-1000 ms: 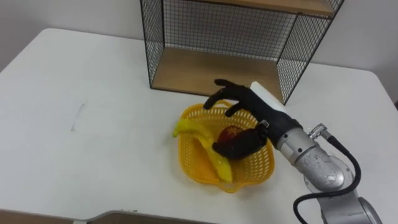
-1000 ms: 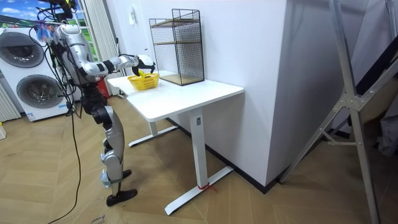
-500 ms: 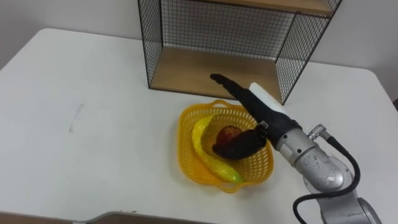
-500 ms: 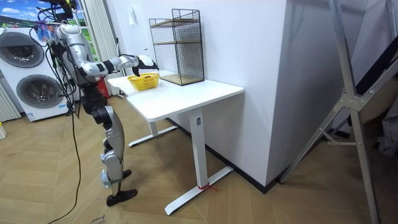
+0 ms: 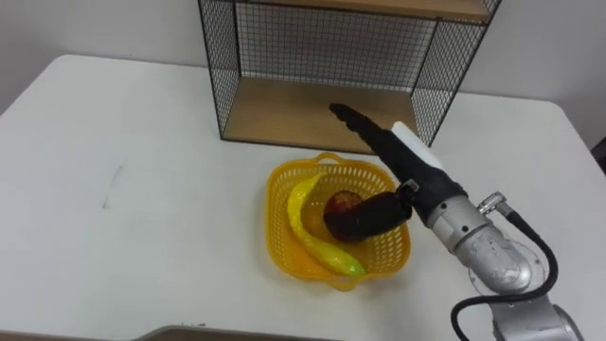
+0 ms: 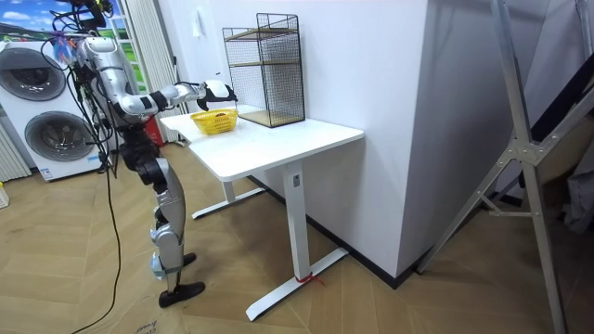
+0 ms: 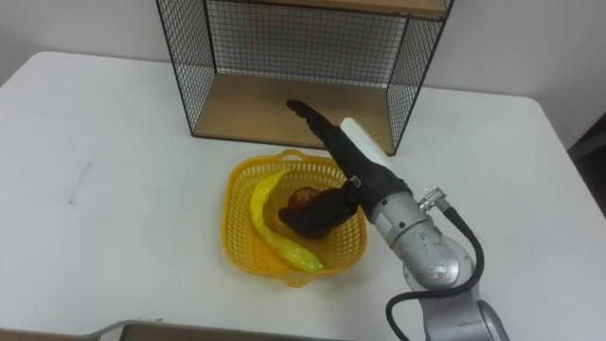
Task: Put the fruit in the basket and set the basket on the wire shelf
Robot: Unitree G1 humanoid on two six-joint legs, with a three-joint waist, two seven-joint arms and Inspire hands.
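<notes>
A yellow plastic basket [image 5: 284, 248] stands on the white table [image 5: 133, 142], just in front of the wire shelf [image 5: 322, 47]. In it lie a yellow banana [image 5: 305, 220] along the left side and a dark red fruit [image 5: 342, 203] in the middle. My right hand [image 5: 382, 142] hovers open over the basket's right half. Its fingers [image 5: 347, 116] point straight toward the shelf's wooden bottom board [image 5: 284, 109], and the thumb [image 5: 365, 217] hangs down over the red fruit. In the room view I stand at the table's long front side with that arm stretched out to the basket [image 6: 214, 121].
The wire shelf [image 7: 284, 47] has black mesh sides, an open front and a wooden upper board [image 7: 312, 5]. The table's front edge [image 5: 237, 332] runs close below the basket. Washing machines [image 6: 46, 102] stand behind me in the room view.
The banana hung over the basket's left rim under my curled fingers; now it lies inside. My fingers have straightened and reach toward the shelf. The camera has shifted slightly.
</notes>
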